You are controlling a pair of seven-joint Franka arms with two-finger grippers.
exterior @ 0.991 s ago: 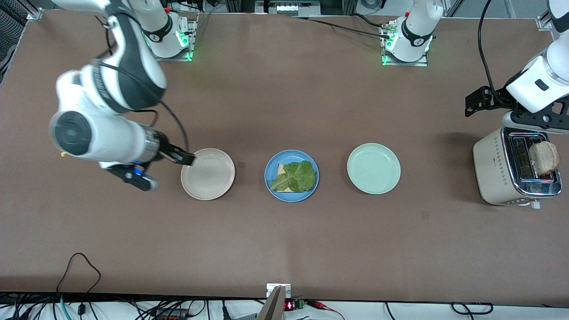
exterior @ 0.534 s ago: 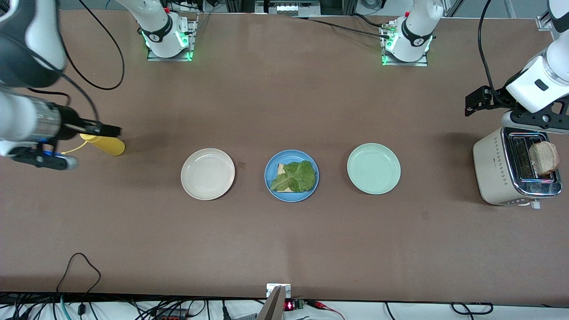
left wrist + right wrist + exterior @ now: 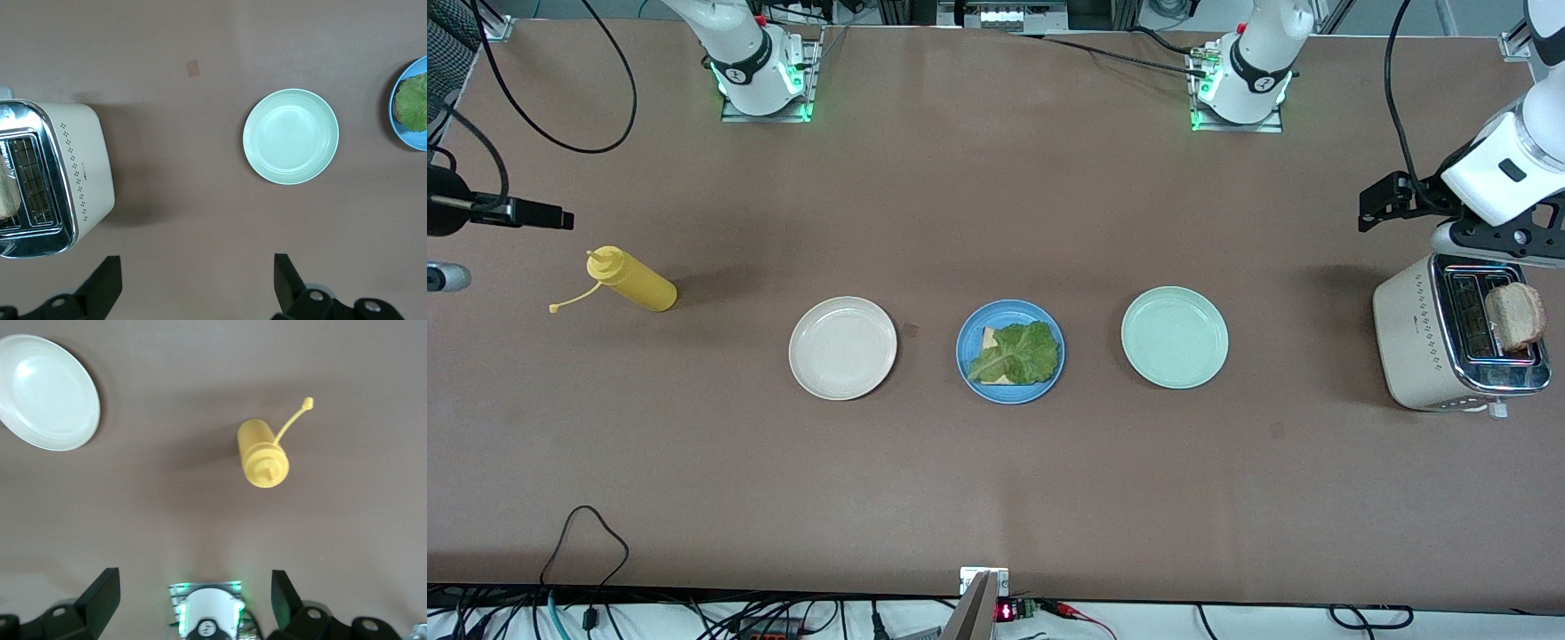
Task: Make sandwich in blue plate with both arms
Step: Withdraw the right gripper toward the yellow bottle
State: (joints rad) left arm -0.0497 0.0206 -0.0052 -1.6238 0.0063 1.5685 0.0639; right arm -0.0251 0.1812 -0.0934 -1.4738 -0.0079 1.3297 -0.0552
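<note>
The left gripper (image 3: 193, 290) hangs wide apart and empty over the cream toaster (image 3: 1449, 333), whose slot holds a brown bread slice (image 3: 1516, 316). The right gripper (image 3: 193, 607), fingers also spread and empty, hovers above the yellow squeeze bottle (image 3: 630, 280). The round blue plastic plate (image 3: 1009, 394), between a beige plate (image 3: 842, 348) and a mint-green plate (image 3: 1174, 337), carries toast (image 3: 989, 339) under crinkly green lettuce (image 3: 1018, 354).

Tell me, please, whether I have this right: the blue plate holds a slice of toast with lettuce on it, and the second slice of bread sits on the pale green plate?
Not quite. The pale green plate is bare; the second slice of bread stands in the toaster, as the front view shows. The blue plate does hold toast under lettuce.
</note>
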